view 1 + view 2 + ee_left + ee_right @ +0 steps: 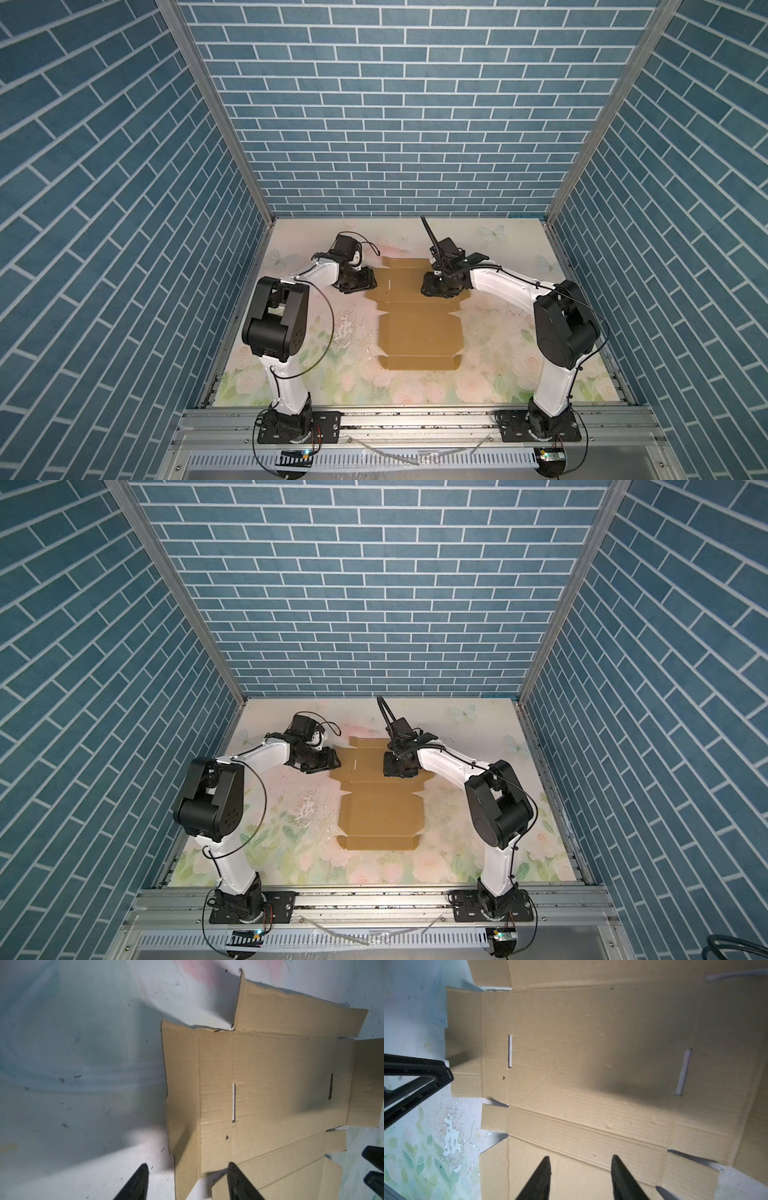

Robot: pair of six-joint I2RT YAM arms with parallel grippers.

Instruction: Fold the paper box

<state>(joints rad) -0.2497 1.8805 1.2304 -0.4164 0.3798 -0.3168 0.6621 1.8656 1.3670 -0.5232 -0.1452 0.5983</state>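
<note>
Both left fingers [138, 1180] and right fingers [543, 1178] open, gripping nothing. Paper box [417, 328] lies flat, unfolded, mid surface [498, 365]. We judge step: first side-flap fold, not started. Next move: we close left fingers on side flap [180, 1088], raise along crease.

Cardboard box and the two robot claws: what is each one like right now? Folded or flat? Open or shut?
paper box: unfolded, spread out flat on the table.
left gripper: open, holding nothing, at the box's left edge.
right gripper: open, holding nothing, above the box's far part.
</note>
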